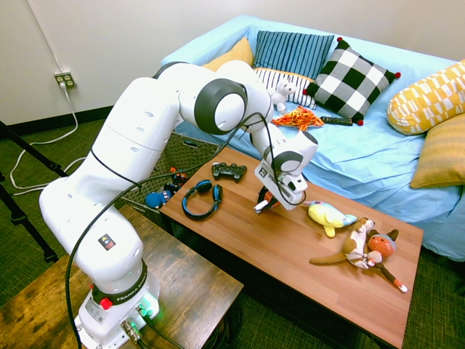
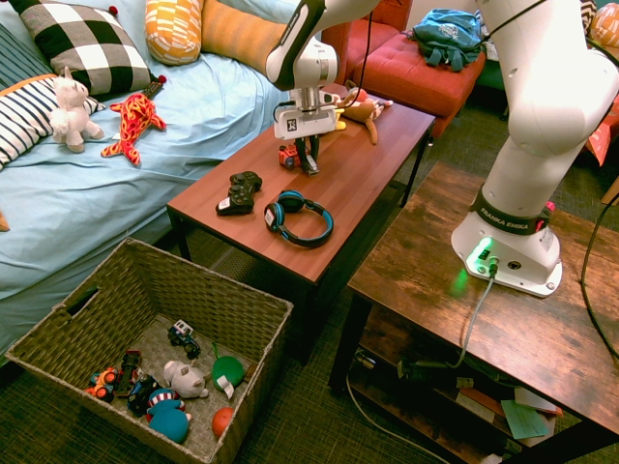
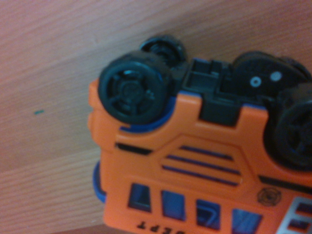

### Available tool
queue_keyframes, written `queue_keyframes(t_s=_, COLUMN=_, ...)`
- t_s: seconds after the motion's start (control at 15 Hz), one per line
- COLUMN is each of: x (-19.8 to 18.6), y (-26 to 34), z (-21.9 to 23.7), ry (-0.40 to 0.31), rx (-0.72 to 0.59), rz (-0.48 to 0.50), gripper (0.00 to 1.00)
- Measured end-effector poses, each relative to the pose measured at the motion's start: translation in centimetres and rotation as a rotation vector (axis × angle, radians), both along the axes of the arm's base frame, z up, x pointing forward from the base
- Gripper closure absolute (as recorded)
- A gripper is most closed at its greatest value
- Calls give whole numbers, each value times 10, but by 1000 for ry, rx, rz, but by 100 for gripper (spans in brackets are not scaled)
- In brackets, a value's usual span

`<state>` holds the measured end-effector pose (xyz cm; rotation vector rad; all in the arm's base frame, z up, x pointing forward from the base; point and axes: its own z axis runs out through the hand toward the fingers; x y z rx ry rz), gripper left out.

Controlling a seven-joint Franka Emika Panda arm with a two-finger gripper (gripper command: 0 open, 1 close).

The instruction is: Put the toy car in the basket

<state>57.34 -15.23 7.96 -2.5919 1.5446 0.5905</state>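
Right, the claw [image 2: 308, 155] was down on the bench [image 2: 358, 184] beside the toy car [image 2: 288, 156]; whether it gripped it, I couldn't tell. Lifting and carrying to the floor basket [image 2: 247, 309] all remained undone.

Living room: sofa [image 1: 363, 145], cushions [image 1: 351, 71]
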Motion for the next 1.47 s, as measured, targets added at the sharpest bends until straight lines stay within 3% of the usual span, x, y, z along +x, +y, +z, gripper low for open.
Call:
queue_keyframes(t_s=0.2, x=1, y=-1, z=3, ry=-24, rx=-1, rz=-2, gripper=100)
queue_keyframes(t_s=0.4, x=-18, y=-3, z=19, ry=-104, rx=-17, rz=-16, gripper=100)
queue_keyframes(t_s=0.73, x=-57, y=25, z=98, ry=-235, rx=-76, rz=-13, gripper=100)
queue_keyframes(t_s=1.0, x=-61, y=124, z=189, ry=-281, rx=-213, rz=76, gripper=100)
queue_keyframes(t_s=1.27, x=-71, y=266, z=323, ry=-277, rx=-349, rz=164, gripper=100)
queue_keyframes(t_s=1.47, x=-80, y=403, z=345, ry=-251, rx=-427, rz=263, gripper=100)
